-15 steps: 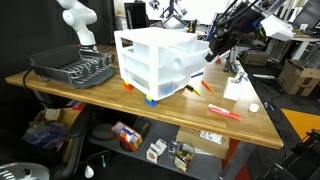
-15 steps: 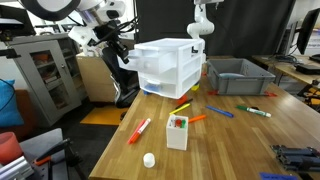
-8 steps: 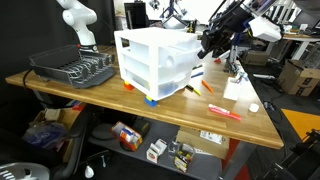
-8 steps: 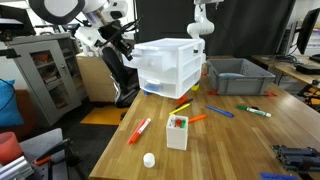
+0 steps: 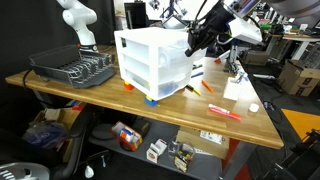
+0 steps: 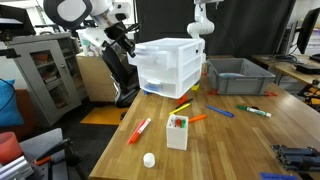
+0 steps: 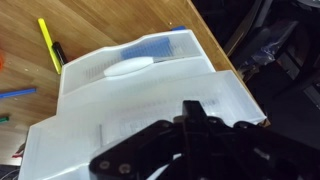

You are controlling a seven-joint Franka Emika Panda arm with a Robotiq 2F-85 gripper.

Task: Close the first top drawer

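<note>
Gripper (image 5: 196,42) is hovering at the front face of the first top drawer (image 5: 172,48), which is sitting uppermost in the storage unit (image 5: 140,78); fingers (image 7: 192,112) together.

First top drawer (image 5: 170,47): translucent white, wide, shallow, uppermost of three (extent pulled out unclear).

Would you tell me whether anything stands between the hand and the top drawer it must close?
Nothing visible does. The robot's black hand is right at the front of the uppermost translucent white plastic drawer, and in both exterior views no object shows between them.
</note>
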